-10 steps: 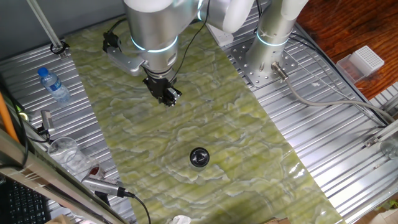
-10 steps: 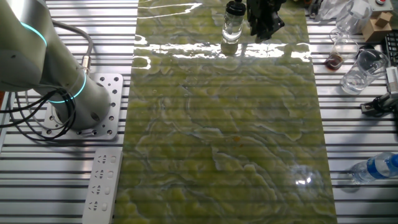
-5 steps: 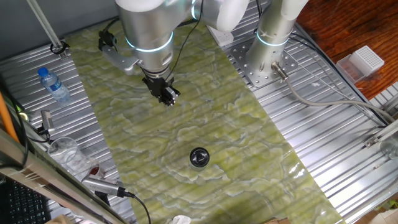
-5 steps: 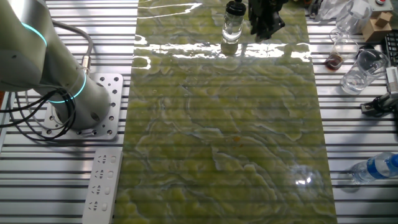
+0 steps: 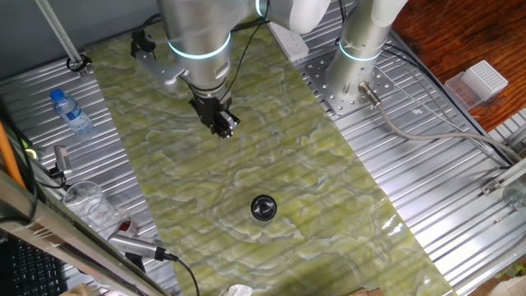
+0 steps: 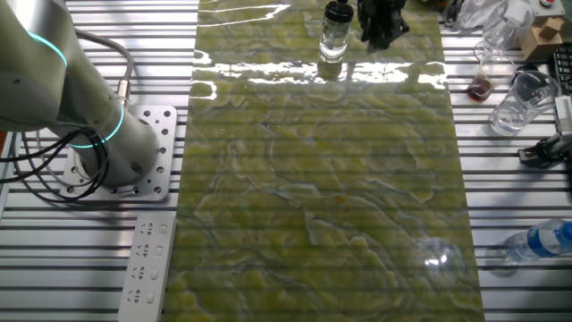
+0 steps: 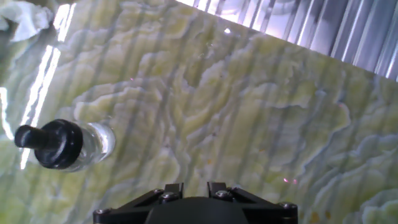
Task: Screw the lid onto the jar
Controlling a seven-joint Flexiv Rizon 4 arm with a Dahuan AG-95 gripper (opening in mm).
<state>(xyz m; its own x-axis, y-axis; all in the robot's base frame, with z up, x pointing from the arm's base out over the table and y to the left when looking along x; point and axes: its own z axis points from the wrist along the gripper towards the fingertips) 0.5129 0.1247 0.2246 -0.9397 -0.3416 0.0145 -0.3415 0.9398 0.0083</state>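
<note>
— Where is the jar [image 5: 262, 209] standing at this moment?

— It is standing upright on the green marbled mat [image 5: 329, 173], near the middle of its width. The lid [image 6: 337, 12] is sitting on top of it. In the other fixed view I am seeing the clear body under the black cap.

— And the gripper [image 5: 228, 128], is it holding something?

— No, it is carrying nothing. It is hanging in the air over the mat, apart from the jar and not touching it. In the hand view the two fingers [image 7: 175, 189] are standing close together, with only a narrow gap between them, and only the mat is showing through that gap.

— Is the jar showing in the hand view too?

— Yes, at the left side, away from the fingers. The black lid is covering its mouth. How tightly it is sitting, I cannot tell.

— What else is lying around?

— A water bottle [image 5: 71, 112] with a blue cap is standing on the metal table [image 5: 444, 156], beside the mat. A clear plastic cup [image 6: 523, 100] is standing on the same side, and a white power strip [image 6: 147, 259] is lying near the arm's base.
</note>
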